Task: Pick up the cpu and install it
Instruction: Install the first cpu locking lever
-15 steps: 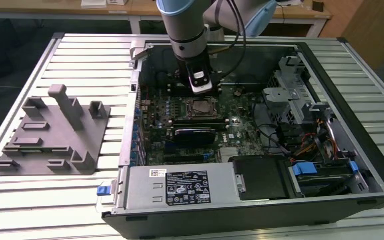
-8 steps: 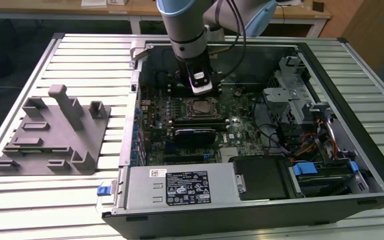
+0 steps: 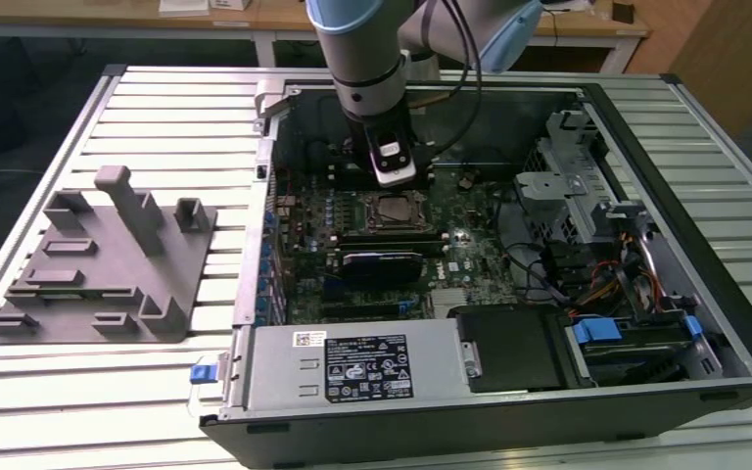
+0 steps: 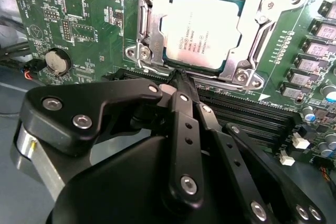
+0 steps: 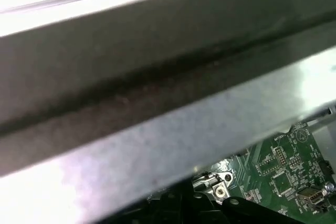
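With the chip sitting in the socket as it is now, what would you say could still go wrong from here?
1. The end effector hangs right at the edge of the cpu; a small sideways slip might nudge the chip askew in the socket frame.
2. Its tips sit just above the memory slots, so coming down further could scrape them or the motherboard.
3. The arm works inside the computer case; a wide swing could catch the case wall.

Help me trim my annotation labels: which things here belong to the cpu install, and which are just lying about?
Part of the job:
- the small square silvery-topped cpu, lying in the metal socket frame on the green motherboard
- the black gripper, fingers closed, right beside the socket

Just lying about:
- the grey plastic fixture block on the slatted table
- the boxy silver power supply
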Robot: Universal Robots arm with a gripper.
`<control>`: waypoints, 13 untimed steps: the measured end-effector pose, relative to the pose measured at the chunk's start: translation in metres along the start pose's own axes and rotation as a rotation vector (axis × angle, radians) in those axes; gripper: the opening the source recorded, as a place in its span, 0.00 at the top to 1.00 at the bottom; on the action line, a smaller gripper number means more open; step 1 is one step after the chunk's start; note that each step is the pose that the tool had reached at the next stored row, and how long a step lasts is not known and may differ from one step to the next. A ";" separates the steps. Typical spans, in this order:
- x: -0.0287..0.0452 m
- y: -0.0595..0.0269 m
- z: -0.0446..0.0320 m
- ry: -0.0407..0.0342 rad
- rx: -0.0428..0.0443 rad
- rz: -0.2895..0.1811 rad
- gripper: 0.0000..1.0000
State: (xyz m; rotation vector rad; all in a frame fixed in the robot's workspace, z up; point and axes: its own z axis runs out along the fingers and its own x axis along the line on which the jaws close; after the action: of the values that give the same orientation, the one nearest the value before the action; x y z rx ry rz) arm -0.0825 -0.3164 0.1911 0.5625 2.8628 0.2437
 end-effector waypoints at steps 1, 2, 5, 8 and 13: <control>0.0000 0.0000 0.0001 0.0012 -0.0033 0.001 0.89; 0.0000 0.0000 0.0000 0.0029 -0.0074 0.002 0.89; -0.0001 0.0001 0.0001 0.0096 -0.0251 0.007 0.89; -0.0001 0.0001 0.0000 0.0097 -0.0255 0.007 0.89; -0.0016 0.0018 -0.0078 0.0098 -0.0255 0.007 0.89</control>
State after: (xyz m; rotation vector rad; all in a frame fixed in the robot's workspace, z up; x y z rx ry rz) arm -0.0822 -0.3163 0.1992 0.5680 2.8633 0.2845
